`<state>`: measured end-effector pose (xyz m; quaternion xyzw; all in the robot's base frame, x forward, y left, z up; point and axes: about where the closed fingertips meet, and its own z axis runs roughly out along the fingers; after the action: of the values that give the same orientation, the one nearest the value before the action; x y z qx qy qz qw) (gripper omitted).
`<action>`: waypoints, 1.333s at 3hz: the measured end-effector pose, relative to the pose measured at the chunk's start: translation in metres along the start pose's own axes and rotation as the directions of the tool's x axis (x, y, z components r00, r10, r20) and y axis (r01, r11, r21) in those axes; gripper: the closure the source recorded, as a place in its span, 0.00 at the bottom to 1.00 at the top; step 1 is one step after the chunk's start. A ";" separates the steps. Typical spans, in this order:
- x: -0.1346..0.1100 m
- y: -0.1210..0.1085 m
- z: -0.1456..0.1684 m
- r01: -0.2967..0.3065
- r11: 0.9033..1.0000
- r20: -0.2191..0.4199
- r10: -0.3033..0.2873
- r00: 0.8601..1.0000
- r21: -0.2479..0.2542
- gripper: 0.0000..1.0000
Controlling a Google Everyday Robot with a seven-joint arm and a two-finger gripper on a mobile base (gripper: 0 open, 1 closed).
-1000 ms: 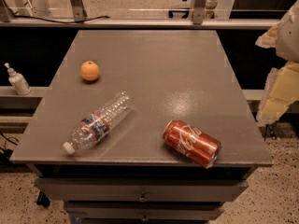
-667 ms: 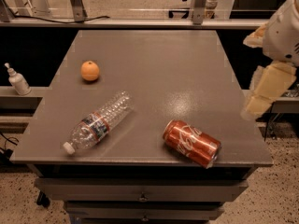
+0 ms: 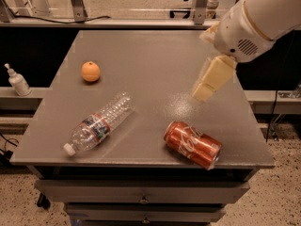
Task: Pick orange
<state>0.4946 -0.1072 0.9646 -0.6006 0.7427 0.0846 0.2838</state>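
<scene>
So the biggest thing here is the grey table [image 3: 155, 55], a flat matte top with a couple of drawers [image 3: 141, 192] under the front edge. Next up is the robot's arm [image 3: 254, 22], a fat white segment coming in from the upper right corner and hanging over the table's right side.

On the tabletop, a clear plastic water bottle [image 3: 99, 124] lies on its side in the front-left area, white cap pointing toward the front-left corner (it looks empty, or close to it, hard to be sure). To the right of that, near the front edge, a red Coca-Cola can [image 3: 193, 144] is also lying on its side, angled a bit.

The gripper [image 3: 209, 81] is the cream-coloured bit at the end of the arm, pointing down and to the left, hovering above the right-middle part of the table. It's not touching anything, and honestly I can't tell whether it's open or closed from this angle.

The orange [image 3: 90, 71] sits by itself on the left side of the table, toward the back, well apart from the gripper and a fair way behind the bottle.

Another small thing: a little white pump bottle [image 3: 18, 80] on a ledge off the table's left side.
</scene>
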 end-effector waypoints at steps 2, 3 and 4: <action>-0.075 0.008 0.058 -0.011 0.997 0.229 0.028 0.973 -0.074 0.00; -0.075 0.008 0.058 -0.011 0.997 0.229 0.028 0.973 -0.074 0.00; -0.101 0.000 0.080 0.009 0.998 0.279 0.010 0.960 -0.066 0.00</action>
<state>0.5322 0.0159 0.9515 -0.5916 0.6922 0.1932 0.3655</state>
